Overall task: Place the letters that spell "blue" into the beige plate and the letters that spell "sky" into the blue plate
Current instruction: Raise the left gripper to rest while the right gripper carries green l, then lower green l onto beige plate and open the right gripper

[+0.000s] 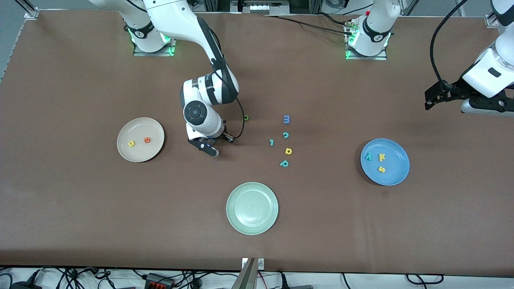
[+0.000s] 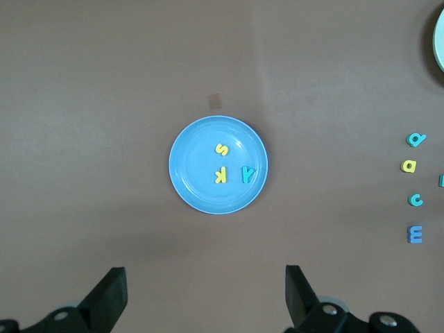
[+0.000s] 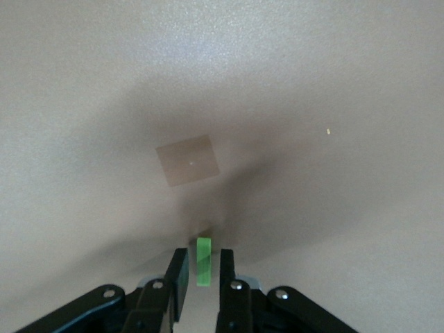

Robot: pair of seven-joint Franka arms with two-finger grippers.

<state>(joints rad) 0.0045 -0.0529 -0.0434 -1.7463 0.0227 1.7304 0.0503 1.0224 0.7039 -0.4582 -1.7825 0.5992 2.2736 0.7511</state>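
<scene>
Honestly, the right gripper's (image 1: pixel 211 148) jaws are standing only slightly apart around the bright green bar l (image 3: pixel 203 262). A thin gap is showing on each side of it in the right wrist view, so it's about to be pinched. The bar is standing upright between the jaws. That gripper is hanging low over bare counter (image 1: pixel 80 220), between the beige plate (image 1: pixel 124 150) and the bunch of loose letters. The yellow u (image 1: pixel 131 143) and orange e (image 1: pixel 147 140) are lying side by side in the beige plate. A small green letter (image 1: pixel 246 117) is sitting alone on the counter, farther from the front camera than the right gripper. The loose bunch is running in a rough column: a blue m (image 1: pixel 286 119), a teal c (image 1: pixel 285 135), a small teal l (image 1: pixel 271 142), a yellow d (image 1: pixel 288 151) and a teal p (image 1: pixel 284 163). A pale green plate (image 1: pixel 252 224) is sitting nearer the front camera than all of those, with nothing in it. Toward the left arm's end, the blue plate (image 1: pixel 395 176) is holding the teal y (image 1: pixel 368 157), yellow k (image 1: pixel 382 157) and yellow s (image 1: pixel 381 169). The left gripper (image 1: pixel 429 100) is waiting up over that end of the counter, jaws spread wide and gripping nothing.
</scene>
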